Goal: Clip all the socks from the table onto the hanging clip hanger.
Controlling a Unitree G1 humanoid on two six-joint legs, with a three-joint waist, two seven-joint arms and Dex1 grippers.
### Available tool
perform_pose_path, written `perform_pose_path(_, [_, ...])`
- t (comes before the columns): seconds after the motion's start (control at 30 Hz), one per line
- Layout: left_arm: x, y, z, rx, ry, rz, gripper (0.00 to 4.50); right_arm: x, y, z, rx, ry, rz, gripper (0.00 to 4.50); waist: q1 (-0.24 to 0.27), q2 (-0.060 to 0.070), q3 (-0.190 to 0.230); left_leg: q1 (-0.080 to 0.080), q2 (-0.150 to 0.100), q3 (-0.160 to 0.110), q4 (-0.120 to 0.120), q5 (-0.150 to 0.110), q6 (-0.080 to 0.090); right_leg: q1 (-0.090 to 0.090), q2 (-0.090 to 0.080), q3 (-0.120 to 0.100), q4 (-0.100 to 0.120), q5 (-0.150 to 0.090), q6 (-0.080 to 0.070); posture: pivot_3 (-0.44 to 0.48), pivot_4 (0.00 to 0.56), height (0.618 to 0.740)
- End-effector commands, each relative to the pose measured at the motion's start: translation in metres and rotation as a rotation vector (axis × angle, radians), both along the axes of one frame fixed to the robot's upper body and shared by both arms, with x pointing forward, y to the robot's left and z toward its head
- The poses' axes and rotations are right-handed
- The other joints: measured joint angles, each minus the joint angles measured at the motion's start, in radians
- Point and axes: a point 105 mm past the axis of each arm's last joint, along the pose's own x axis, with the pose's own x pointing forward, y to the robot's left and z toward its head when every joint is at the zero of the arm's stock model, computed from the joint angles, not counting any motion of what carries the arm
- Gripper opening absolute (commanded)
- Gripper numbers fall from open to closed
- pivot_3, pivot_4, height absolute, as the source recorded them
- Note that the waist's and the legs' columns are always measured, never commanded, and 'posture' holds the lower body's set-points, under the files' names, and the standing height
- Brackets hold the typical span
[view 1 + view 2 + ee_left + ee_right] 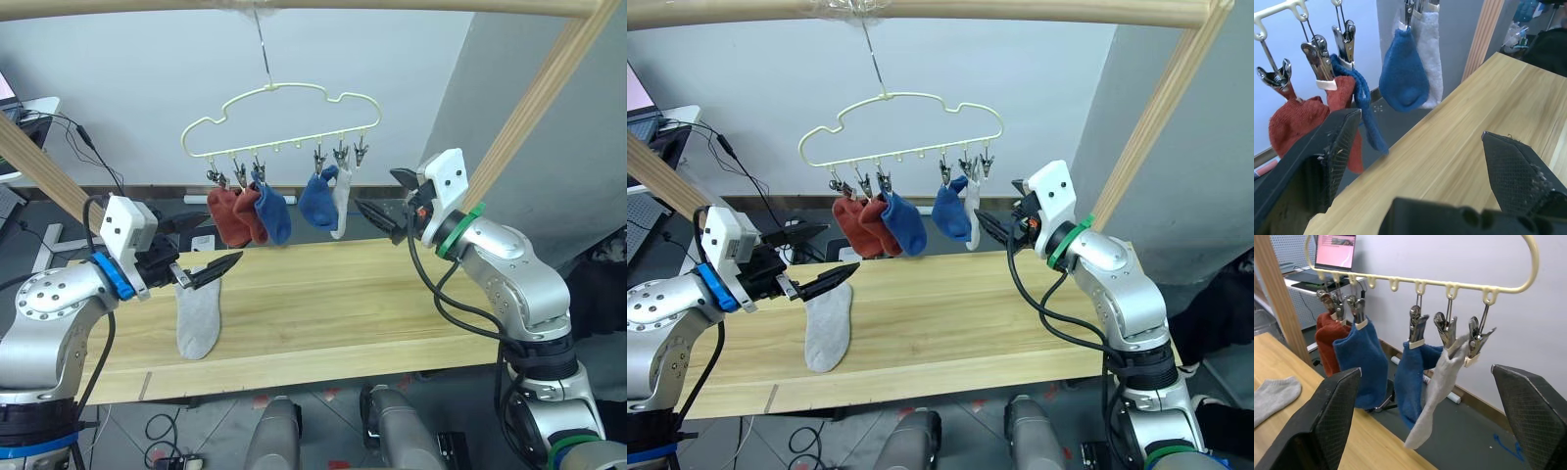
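Lying flat on the table (pixel 323 304), the grey sock (pixel 200 313) sits just below the left gripper's (pixel 201 247) parted, empty jaws.

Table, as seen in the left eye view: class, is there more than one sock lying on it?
No: a single light grey sock lies on the table; the other five hang from the clip hanger.

Even, bright, diffuse light is cast from above. Soft shadows are thrown under the grey sock (pixel 199 313) near the table's (pixel 333 304) left end. No glare is seen. Close fingers (pixel 1327 147) are rendered slightly soft in the wrist views.
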Motion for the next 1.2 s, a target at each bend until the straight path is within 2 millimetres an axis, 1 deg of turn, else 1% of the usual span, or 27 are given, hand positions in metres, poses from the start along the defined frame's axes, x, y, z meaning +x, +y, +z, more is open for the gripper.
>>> perform_pose_path(0.03, [0.001,-0.002,0.005,-0.002,-0.027,-0.003,4.50,0.003,-0.002,0.015,0.009,-0.062,-0.032,3.22,-0.003,0.000,0.001,0.000,0.000,0.000,0.000,0.000,0.000,0.000,0.000,0.000,0.000,0.000,0.000,0.028,0.298,0.740])
perform_pose_path(0.23, [0.005,-0.007,0.011,-0.026,-0.051,-0.006,4.50,0.011,0.004,0.019,0.021,-0.079,-0.066,3.22,-0.013,-0.001,0.009,-0.001,0.000,0.000,0.000,0.000,0.000,-0.001,0.000,0.000,-0.001,0.000,0.000,0.033,0.293,0.740])
perform_pose_path(0.5, [0.008,-0.020,0.020,-0.048,-0.066,-0.042,4.50,0.035,0.020,0.027,0.061,-0.071,-0.158,3.22,-0.016,0.000,0.012,-0.002,0.001,0.000,-0.001,0.000,0.000,-0.003,0.001,0.000,0.000,0.000,0.000,0.032,0.294,0.740])
perform_pose_path(0.63, [0.011,-0.024,0.023,-0.059,-0.076,-0.051,4.50,0.042,0.028,0.029,0.071,-0.075,-0.174,3.22,-0.016,0.000,0.012,-0.006,0.001,0.000,-0.001,0.000,0.000,-0.005,0.001,0.000,-0.001,0.000,0.000,0.032,0.297,0.740])
perform_pose_path(0.7, [0.012,-0.026,0.024,-0.064,-0.078,-0.054,4.50,0.043,0.032,0.031,0.080,-0.080,-0.172,3.22,-0.016,0.000,0.012,-0.010,0.001,0.000,0.000,0.000,0.000,-0.009,0.001,0.000,-0.001,0.001,-0.001,0.030,0.297,0.740])
perform_pose_path(0.8, [0.013,-0.027,0.026,-0.068,-0.082,-0.057,4.50,0.044,0.038,0.031,0.091,-0.074,-0.169,2.67,-0.016,0.000,0.013,-0.015,0.001,0.000,0.000,0.000,0.000,-0.013,0.001,-0.001,0.000,0.003,-0.004,0.030,0.298,0.740])
perform_pose_path(0.9, [0.014,-0.028,0.027,-0.068,-0.084,-0.060,4.50,0.046,0.041,0.030,0.095,-0.066,-0.177,2.67,-0.016,0.000,0.013,-0.015,0.001,-0.001,0.000,0.000,0.000,-0.014,0.001,-0.001,0.000,0.003,-0.004,0.030,0.298,0.740])
perform_pose_path(1.2, [0.017,-0.034,0.034,-0.084,-0.093,-0.088,4.50,0.057,0.042,0.035,0.121,-0.081,-0.238,2.67,-0.016,0.000,0.013,-0.015,0.001,-0.001,0.000,0.000,0.000,-0.014,0.001,-0.001,-0.001,0.003,-0.004,0.027,0.299,0.740])
